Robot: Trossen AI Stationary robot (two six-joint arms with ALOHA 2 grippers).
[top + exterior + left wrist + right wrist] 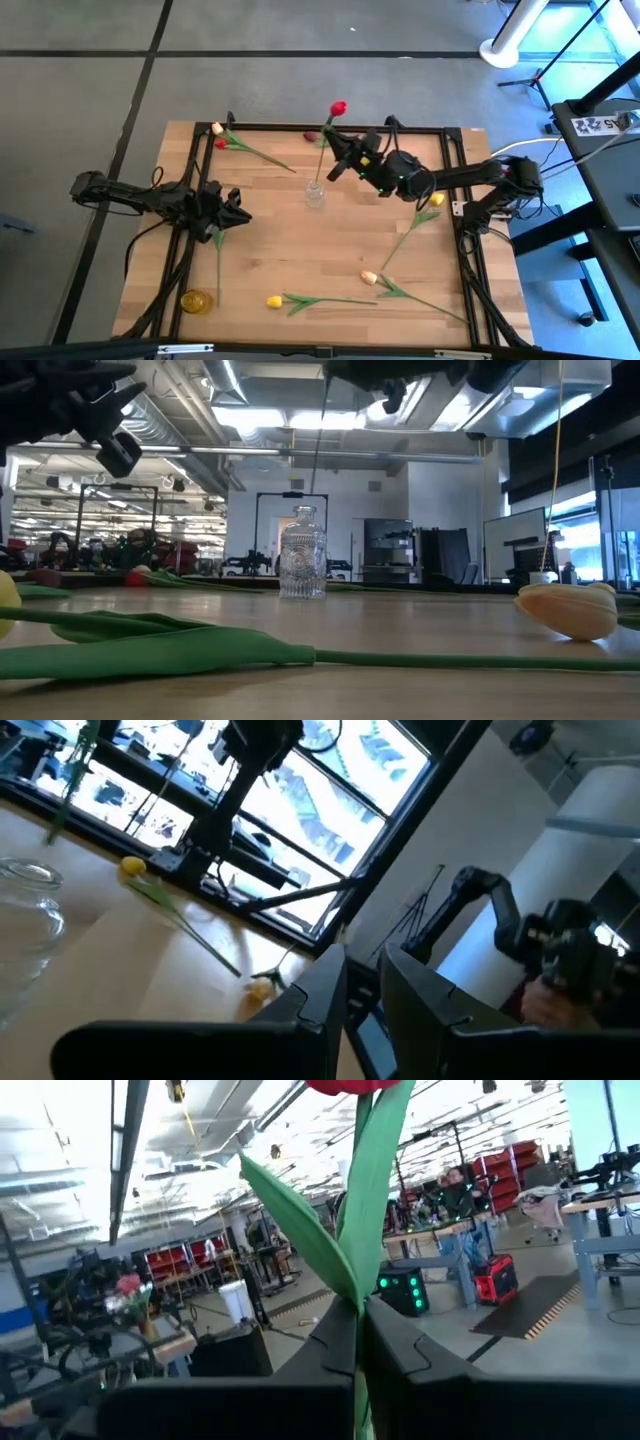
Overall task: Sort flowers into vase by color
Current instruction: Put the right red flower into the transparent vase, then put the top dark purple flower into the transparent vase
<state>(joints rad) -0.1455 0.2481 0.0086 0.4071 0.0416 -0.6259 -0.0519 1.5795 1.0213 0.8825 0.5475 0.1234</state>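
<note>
My right gripper is shut on a red tulip above the clear glass vase, which stands mid-table. The tulip's stem slants down toward the vase mouth; whether its end is inside, I cannot tell. My left gripper hovers raised over the table's left part, fingers a narrow gap apart, holding nothing. Lying flat on the table are a cream and a red tulip, a maroon head, a yellow tulip, a cream tulip and another yellow one. My right gripper pinches the red tulip's stem with its leaf between the two fingers, below the head. The fingers lie across the stem, coming level from the table's right. The tulip is lifted clear and nearly upright, head up, its lower stem hanging toward the vase.
An amber glass vase stands near the near-left corner, with a green stem lying on the table beside it. A black frame borders the table. Bare wood lies between the clear vase and the near flowers.
</note>
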